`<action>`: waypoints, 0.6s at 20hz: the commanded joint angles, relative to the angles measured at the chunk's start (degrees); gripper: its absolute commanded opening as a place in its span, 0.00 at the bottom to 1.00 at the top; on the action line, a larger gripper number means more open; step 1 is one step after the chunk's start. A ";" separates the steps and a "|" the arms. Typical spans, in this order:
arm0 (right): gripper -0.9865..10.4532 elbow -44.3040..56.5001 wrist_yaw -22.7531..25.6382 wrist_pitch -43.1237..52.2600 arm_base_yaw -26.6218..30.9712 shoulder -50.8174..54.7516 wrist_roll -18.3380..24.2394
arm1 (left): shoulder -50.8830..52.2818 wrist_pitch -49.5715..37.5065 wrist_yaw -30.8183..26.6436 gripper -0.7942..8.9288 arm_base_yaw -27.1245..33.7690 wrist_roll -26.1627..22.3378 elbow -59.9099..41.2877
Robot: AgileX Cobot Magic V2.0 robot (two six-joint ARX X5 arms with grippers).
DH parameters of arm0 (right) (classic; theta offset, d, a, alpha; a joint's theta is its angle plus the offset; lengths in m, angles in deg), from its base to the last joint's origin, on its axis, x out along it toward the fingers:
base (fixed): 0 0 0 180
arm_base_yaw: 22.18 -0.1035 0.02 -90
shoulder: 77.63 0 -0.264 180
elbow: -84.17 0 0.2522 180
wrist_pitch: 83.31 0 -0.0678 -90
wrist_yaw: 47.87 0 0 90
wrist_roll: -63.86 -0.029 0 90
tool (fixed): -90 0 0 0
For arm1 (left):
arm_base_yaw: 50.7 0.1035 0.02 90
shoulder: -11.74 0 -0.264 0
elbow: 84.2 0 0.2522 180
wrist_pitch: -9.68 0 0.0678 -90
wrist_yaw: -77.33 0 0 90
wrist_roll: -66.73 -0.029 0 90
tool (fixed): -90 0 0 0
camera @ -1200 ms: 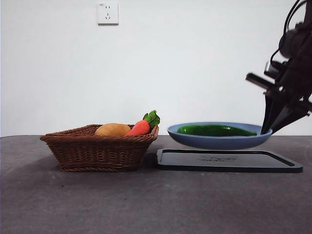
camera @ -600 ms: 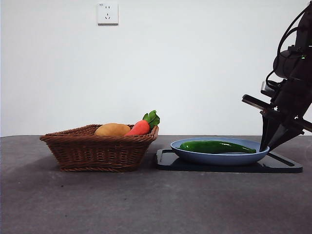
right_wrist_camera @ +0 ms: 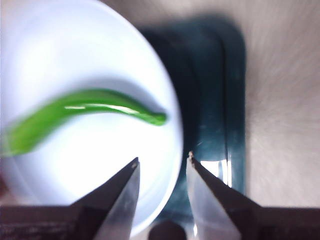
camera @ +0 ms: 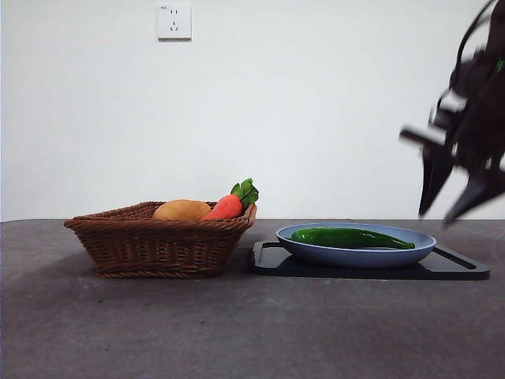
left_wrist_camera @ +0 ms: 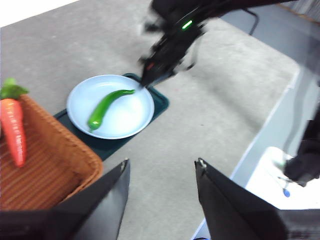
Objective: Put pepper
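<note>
- Plate [camera: 355, 251] was in the air a second ago, now it's parked on the black tray [camera: 465, 271].
- Right gripper [camera: 454, 185] let go, lifting off, jaws spread and empty.
- Left gripper [left_wrist_camera: 161, 172] waits, jaws apart.
- Pepper [camera: 351, 237] lies in the plate, so basically done.

No text, label or number is legible anywhere.

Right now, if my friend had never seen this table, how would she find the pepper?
Look for the flat black tray beside the brown basket. A blue plate sits on that tray, and the pepper lies on the plate by itself. It is long, thin, shiny and dark green with a pointy end, unlike the orange carrot and the tan potato in the basket.
</note>
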 commanded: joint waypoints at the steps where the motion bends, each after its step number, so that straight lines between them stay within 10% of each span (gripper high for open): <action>1: 0.24 -1.18 0.13 -2.51 0.31 6.64 3.26 | -0.26 0.24 -2.29 0.32 -0.59 -0.72 1.20; 12: 0.23 -1.18 -0.02 -29.62 -13.42 42.91 10.40 | -0.37 2.43 -4.79 0.32 -0.59 -2.08 1.20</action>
